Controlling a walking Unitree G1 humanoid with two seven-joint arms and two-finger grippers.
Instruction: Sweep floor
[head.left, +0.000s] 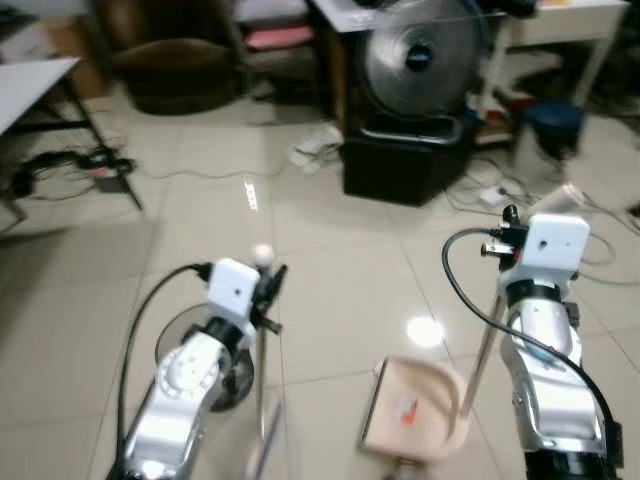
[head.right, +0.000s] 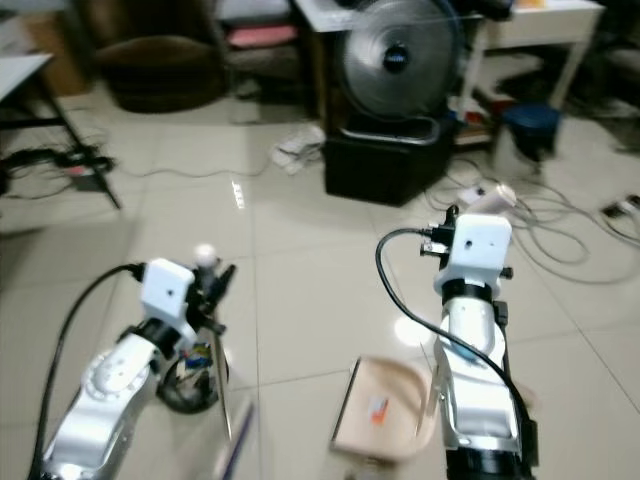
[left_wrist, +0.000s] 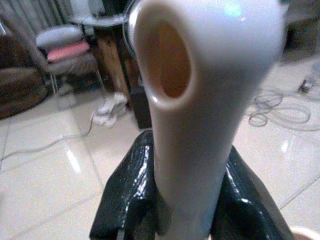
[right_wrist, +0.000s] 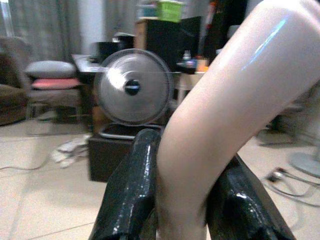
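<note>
Left gripper (left_wrist: 187, 200): both black fingers clamped on the white broom handle (left_wrist: 200, 100), whose hollow top end points at the wrist camera. From the head views, the handle runs down from the gripper toward the tiled floor (head.left: 330, 260) just in front of the robot; its lower end is blurred, so the bristles cannot be made out.

Right gripper (right_wrist: 182, 200): fingers clenched around the pale, curved dustpan handle (right_wrist: 220, 110). The handle slopes down from the gripper to the beige dustpan (head.left: 420, 405), which sits on the floor between the two arms, nearer the right arm. A small orange scrap (head.left: 406, 408) lies inside the pan.

Surroundings: a large round fan (head.left: 422, 55) stands on a black box (head.left: 400, 165) ahead. Crumpled paper (head.left: 318, 148) lies on the floor just left of the box. Loose cables (head.left: 490, 190) trail on the tiles to its right. A dark armchair (head.left: 180, 60) stands at far left, near a table edge (head.left: 30, 85).
</note>
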